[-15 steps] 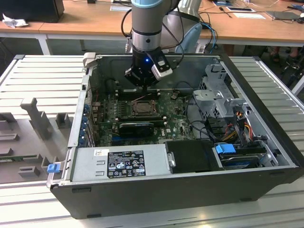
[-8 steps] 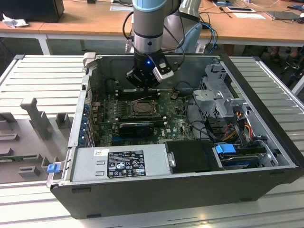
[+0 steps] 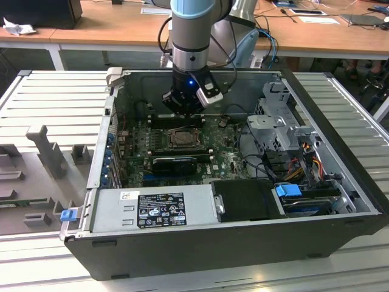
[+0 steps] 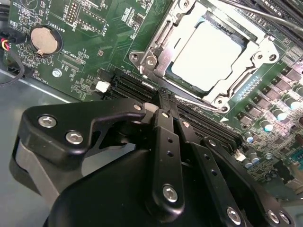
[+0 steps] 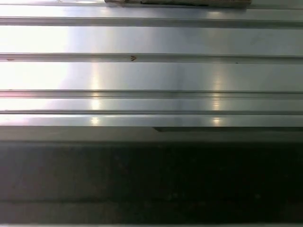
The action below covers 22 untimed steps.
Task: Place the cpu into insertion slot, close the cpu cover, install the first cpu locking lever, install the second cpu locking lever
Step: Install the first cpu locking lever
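Exterior view high above the computer case point(image 3: 243, 255); second wrist view close over its motherboard point(image 4: 94, 56)

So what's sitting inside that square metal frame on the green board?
A pale silver cpu shows through the cpu cover. The insertion slot beneath is covered by the chip, so its contacts can't be seen.

You get even overhead light in the exterior view; glare streaks the ribbed metal panel point(image 5: 151, 75) in the first wrist view, its lower half dark.

Claw point(image 3: 182, 113) beside insertion slot point(image 3: 184, 139)
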Tool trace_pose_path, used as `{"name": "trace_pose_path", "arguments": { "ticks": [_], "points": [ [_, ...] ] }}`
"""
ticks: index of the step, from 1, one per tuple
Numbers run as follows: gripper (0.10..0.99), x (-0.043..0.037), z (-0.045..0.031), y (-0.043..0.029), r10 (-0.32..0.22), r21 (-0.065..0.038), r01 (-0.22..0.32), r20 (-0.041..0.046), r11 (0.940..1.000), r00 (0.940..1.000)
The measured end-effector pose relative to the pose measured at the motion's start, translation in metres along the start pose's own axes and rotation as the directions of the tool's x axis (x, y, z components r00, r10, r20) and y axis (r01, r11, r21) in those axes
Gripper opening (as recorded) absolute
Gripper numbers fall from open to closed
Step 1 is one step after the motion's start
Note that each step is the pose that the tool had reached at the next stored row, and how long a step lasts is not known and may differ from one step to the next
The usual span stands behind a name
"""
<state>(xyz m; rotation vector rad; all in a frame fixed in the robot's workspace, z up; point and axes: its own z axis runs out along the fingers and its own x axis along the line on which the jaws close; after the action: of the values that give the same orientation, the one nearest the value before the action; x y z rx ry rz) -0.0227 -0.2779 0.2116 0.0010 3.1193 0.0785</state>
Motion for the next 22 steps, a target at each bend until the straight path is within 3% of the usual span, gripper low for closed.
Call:
{"name": "trace_pose_path", "arguments": {
  "ticks": [22],
  "points": [
    [0.106, -0.0017, 0.0098, -0.0048, 0.001, -0.002, -0.001, 0.0001, 1.0000, 1.0000]
  ]
}}
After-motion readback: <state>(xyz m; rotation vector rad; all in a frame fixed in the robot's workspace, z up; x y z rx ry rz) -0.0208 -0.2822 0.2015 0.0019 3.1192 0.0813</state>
